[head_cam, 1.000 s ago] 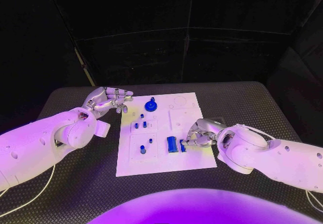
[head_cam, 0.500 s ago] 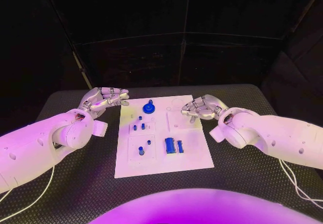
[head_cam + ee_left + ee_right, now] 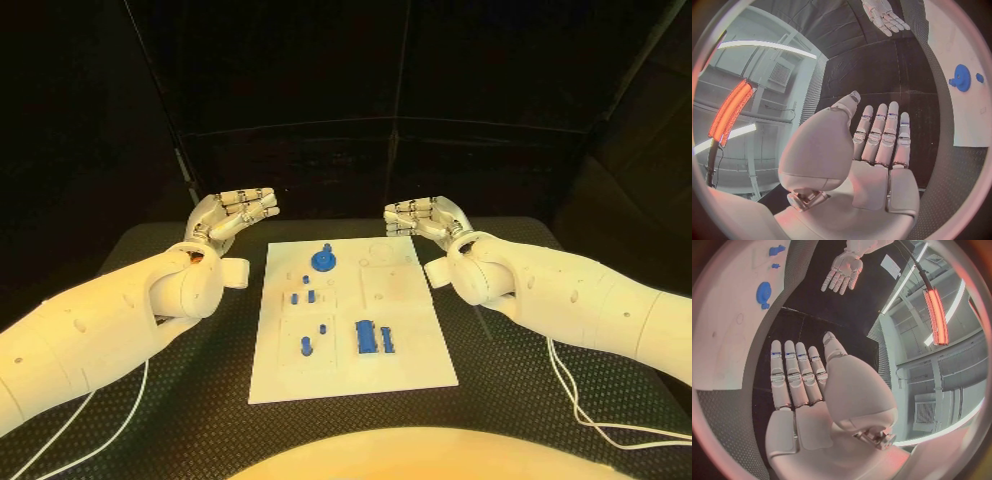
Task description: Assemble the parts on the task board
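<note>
The white task board (image 3: 411,345) lies in the middle of the table. On it sit a blue gear-like part (image 3: 323,258) near its far edge, small blue pegs (image 3: 303,296) at mid-left, a blue peg (image 3: 306,345) lower left and a larger blue block (image 3: 375,335) near the centre. My left hand (image 3: 231,213) is raised beyond the board's far left corner, fingers straight and apart, holding nothing. My right hand (image 3: 424,217) is raised beyond the far right corner, also flat and empty. The left wrist view shows my left hand (image 3: 879,140), the blue gear (image 3: 961,77) and my right hand (image 3: 886,15). The right wrist view shows my right hand (image 3: 798,375), the gear (image 3: 764,292) and my left hand (image 3: 842,271).
The black ribbed table (image 3: 188,400) surrounds the board on all sides. White cables (image 3: 577,395) trail from my right arm over the table at the right, and another cable (image 3: 87,415) hangs at the left.
My right hand has left the blue block near the board's centre, lifted to the far right corner and flattened out. My left hand has risen and straightened its fingers. The camera view has shifted.
</note>
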You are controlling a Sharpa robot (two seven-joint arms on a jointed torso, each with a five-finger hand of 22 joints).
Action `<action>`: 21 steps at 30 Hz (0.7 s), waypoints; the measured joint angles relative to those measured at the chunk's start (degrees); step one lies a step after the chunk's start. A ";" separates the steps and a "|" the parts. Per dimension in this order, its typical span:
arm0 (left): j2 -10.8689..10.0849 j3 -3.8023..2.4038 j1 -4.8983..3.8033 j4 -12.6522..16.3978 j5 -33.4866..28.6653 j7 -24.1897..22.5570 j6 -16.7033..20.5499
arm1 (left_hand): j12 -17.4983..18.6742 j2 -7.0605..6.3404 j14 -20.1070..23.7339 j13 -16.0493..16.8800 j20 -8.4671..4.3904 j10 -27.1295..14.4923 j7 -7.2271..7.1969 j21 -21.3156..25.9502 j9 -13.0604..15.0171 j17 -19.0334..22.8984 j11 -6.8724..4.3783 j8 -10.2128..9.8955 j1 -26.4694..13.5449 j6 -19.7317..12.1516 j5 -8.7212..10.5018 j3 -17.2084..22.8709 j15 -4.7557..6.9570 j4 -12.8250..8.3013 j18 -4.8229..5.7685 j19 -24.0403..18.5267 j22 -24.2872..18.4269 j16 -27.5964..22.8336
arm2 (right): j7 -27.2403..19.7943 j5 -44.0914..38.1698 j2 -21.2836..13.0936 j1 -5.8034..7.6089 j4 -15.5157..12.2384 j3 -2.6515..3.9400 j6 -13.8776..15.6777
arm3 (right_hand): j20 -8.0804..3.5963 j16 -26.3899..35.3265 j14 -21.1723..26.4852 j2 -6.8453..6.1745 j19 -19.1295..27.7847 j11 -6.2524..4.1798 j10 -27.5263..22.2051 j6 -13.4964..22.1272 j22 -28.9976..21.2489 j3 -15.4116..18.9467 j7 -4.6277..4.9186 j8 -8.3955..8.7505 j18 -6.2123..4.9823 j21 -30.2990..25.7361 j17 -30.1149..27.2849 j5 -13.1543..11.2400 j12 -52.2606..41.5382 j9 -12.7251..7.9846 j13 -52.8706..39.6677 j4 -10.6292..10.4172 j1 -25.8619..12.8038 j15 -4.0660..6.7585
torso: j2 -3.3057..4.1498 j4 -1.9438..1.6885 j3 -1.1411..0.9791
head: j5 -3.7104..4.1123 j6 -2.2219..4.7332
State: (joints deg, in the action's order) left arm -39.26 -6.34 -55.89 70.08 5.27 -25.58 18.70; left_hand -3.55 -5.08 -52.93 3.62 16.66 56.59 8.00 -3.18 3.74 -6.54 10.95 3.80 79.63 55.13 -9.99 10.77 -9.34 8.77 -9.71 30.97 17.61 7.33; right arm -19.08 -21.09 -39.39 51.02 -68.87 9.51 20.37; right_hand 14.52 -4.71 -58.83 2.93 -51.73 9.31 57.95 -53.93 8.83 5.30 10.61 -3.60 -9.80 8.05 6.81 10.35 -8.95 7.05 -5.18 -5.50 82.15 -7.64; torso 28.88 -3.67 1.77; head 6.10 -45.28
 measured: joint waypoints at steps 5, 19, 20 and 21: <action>3.28 0.00 0.00 -3.89 -1.68 -1.07 2.44 | 0.00 0.66 1.13 -0.06 0.14 -3.47 0.49 0.36 -0.06 1.44 -0.51 0.00 0.17 -1.50 0.00 -2.38 0.14 0.55 -0.01 -6.67 -5.30 -3.22 | -1.98 1.12 3.10 0.08 3.58 -0.02 -1.09 | 0.22 0.90 -0.79 0.57 -0.21 0.11 0.51 0.00 -1.73 0.37 0.00 0.00 0.00 -2.11 -2.03 0.00 1.65 -1.32 1.55 1.00 -0.57 -0.37 | -0.65 -0.03 -0.15 | -0.37 1.34; 1.83 1.66 -0.83 0.54 -2.44 -1.27 5.22 | 2.80 4.36 19.09 -2.94 -5.75 -21.79 -2.39 2.35 -3.02 5.57 -4.16 -3.03 -26.98 -20.00 3.39 -5.62 3.24 -2.69 2.21 -14.88 -9.65 -6.51 | -2.85 2.99 2.00 2.03 -0.62 -2.39 0.63 | -4.56 3.92 18.94 -2.18 17.25 -3.03 -18.87 18.09 -6.13 -4.11 -3.23 2.80 2.29 -6.91 -5.94 -3.61 6.22 -5.97 4.47 4.82 -28.41 2.46 | -0.32 0.60 -0.52 | -1.86 3.96; 1.38 1.98 -1.06 1.73 -2.50 -1.29 5.79 | 2.87 4.47 20.48 -3.03 -6.15 -23.22 -2.78 2.63 -3.14 5.73 -4.43 -3.07 -29.14 -21.43 3.70 -6.23 3.48 -2.95 2.56 -15.58 -9.98 -6.67 | -2.99 3.46 1.58 2.47 -1.84 -2.86 1.26 | -4.94 3.94 20.44 -2.30 18.57 -3.27 -20.36 19.44 -6.54 -4.26 -3.50 2.81 2.28 -6.95 -6.07 -3.87 6.64 -6.13 4.59 4.96 -30.45 3.07 | -0.19 0.78 -0.58 | -2.15 4.47; 0.86 2.33 -1.31 3.04 -2.57 -1.32 6.46 | 2.87 4.56 21.74 -3.12 -6.65 -24.51 -3.41 2.65 -3.24 5.83 -4.68 -3.07 -31.07 -22.68 3.92 -6.86 3.72 -3.14 3.07 -16.08 -10.29 -6.68 | -3.17 4.02 1.10 2.92 -3.16 -3.36 2.01 | -5.31 3.94 21.94 -2.38 19.83 -3.50 -21.80 20.77 -6.88 -4.33 -3.77 2.80 2.28 -6.99 -6.18 -4.10 6.98 -6.26 4.67 5.04 -32.41 3.65 | -0.03 0.96 -0.65 | -2.52 5.01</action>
State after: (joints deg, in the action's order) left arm -38.40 -4.01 -57.20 73.12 2.70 -26.91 25.15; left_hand -0.68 -0.51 -31.19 0.50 10.01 32.08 4.60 -0.52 0.51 -0.71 6.27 0.73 48.55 32.45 -6.07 3.91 -5.63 5.63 -6.64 14.89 7.33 0.65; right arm -22.25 -17.07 -38.30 53.94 -72.03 6.16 22.38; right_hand 9.21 -0.78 -36.90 0.55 -31.89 5.81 36.15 -33.16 1.96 0.97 6.84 -0.79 -7.52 1.06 0.63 6.25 -1.97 0.79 -0.51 -0.46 49.74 -3.98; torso 28.86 -2.72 1.12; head 3.58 -40.27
